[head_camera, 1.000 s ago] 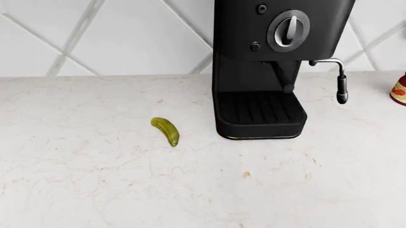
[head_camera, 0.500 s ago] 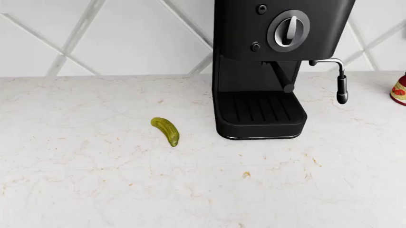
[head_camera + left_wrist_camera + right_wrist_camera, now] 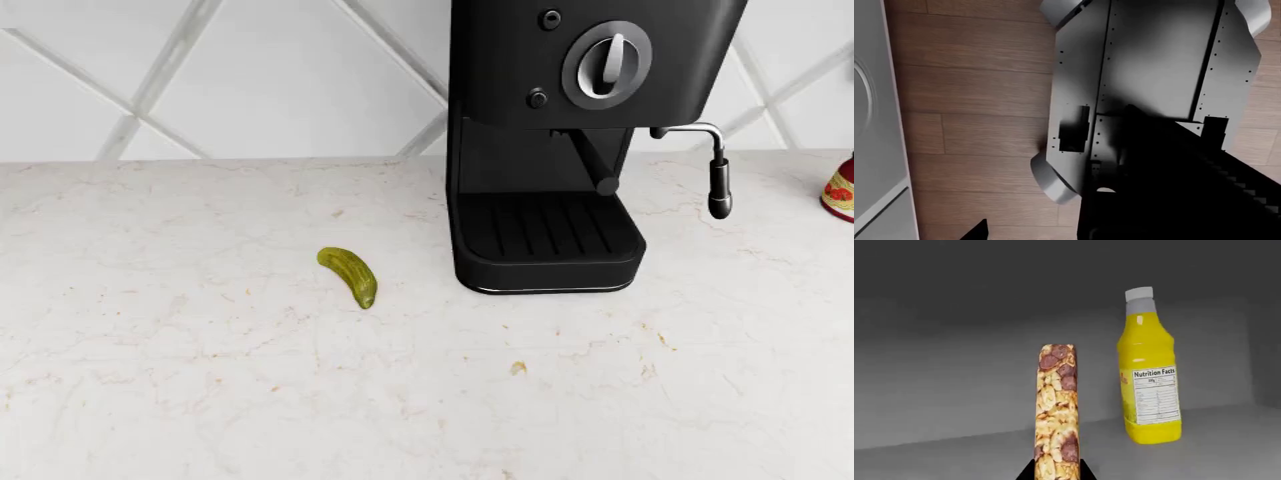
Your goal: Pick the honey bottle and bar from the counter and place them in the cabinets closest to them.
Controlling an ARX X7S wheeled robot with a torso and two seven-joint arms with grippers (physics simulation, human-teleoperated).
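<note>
The left wrist view shows the robot's base [image 3: 1154, 65]: flat grey metal plates with seams between them, rows of small dark screw holes along the edges, and rounded pale grey corners. Two dark rectangular cut-outs sit in the plate. A black arm [image 3: 1187, 190] crosses it, blocky, with a ribbed, stepped edge on one side. In the right wrist view only black finger tips [image 3: 1026, 472] show at the frame's edge
</note>
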